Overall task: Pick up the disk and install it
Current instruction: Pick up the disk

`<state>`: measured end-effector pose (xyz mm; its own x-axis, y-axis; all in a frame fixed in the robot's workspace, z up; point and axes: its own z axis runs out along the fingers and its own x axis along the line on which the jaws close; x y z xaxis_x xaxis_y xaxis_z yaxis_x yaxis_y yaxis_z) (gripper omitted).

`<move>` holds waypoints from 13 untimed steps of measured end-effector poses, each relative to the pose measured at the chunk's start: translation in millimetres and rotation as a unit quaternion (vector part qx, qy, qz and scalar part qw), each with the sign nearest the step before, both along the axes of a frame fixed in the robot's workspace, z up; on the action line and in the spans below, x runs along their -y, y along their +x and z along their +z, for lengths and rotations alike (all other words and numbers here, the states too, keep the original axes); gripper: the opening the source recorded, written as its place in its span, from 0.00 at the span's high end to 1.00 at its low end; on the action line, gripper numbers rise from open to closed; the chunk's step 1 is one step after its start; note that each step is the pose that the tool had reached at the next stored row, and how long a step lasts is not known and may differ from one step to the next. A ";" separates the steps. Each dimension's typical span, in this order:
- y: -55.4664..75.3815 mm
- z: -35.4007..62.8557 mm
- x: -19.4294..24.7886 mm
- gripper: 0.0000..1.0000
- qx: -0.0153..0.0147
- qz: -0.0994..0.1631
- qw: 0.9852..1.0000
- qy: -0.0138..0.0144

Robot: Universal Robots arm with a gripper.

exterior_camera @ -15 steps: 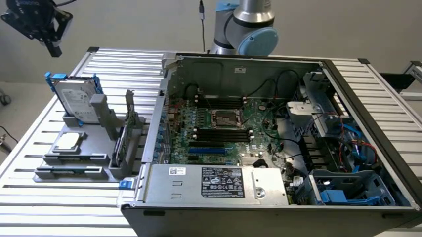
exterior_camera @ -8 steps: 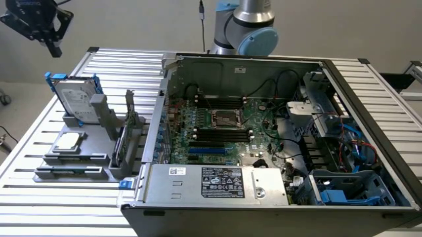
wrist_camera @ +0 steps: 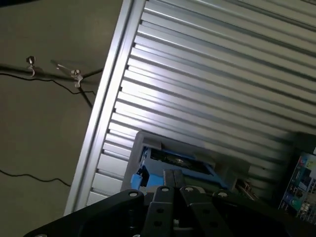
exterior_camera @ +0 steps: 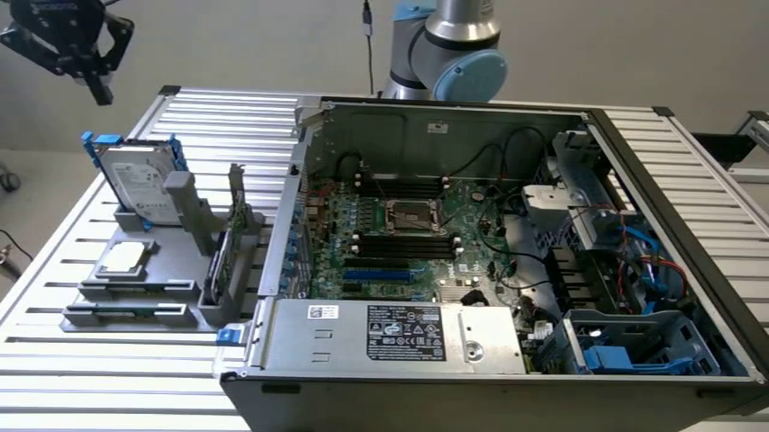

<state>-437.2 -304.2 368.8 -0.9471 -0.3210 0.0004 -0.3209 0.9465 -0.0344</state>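
Disk stands on edge in the far slot of a grey holder on the slatted metal table, at the exterior view's left, beside the open computer case. Silver face with white label, blue rails along its edges. Nothing touches it.

Holder contents: disk upright at the far end, a square silver chip lying flat in the middle, two long dark memory sticks in slots at the near end, and a card standing on edge on the side next to the case.

Case contents: lid off, green motherboard flat on the floor of the case with a processor socket in its middle, black cables above it. Grey box with a black-and-white sticker sits along the near wall. Blue-grey plastic cage in the near right corner; what is in it cannot be made out. Red and blue cables on the right side.

Gripper hangs at the exterior view's far left, high above the holder and well apart from the disk, pointing down. Jaws are pressed together with nothing between them. In the wrist view the gripper shows closed, with the disk and its blue rails below it on the table slats, and loose cables on the floor beyond the table edge.
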 end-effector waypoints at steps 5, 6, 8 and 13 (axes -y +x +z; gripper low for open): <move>0.0 -0.4 0.0 0.89 0.000 0.046 0.999 0.000; 0.0 -0.5 0.0 0.89 0.000 0.055 0.998 0.000; 0.0 -0.7 0.0 0.89 0.000 0.073 0.997 0.000; 0.0 -1.1 0.0 0.89 -0.001 0.118 0.993 0.000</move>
<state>-437.2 -304.2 367.8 -0.8454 -0.5341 0.0026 -0.5338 0.8449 -0.0343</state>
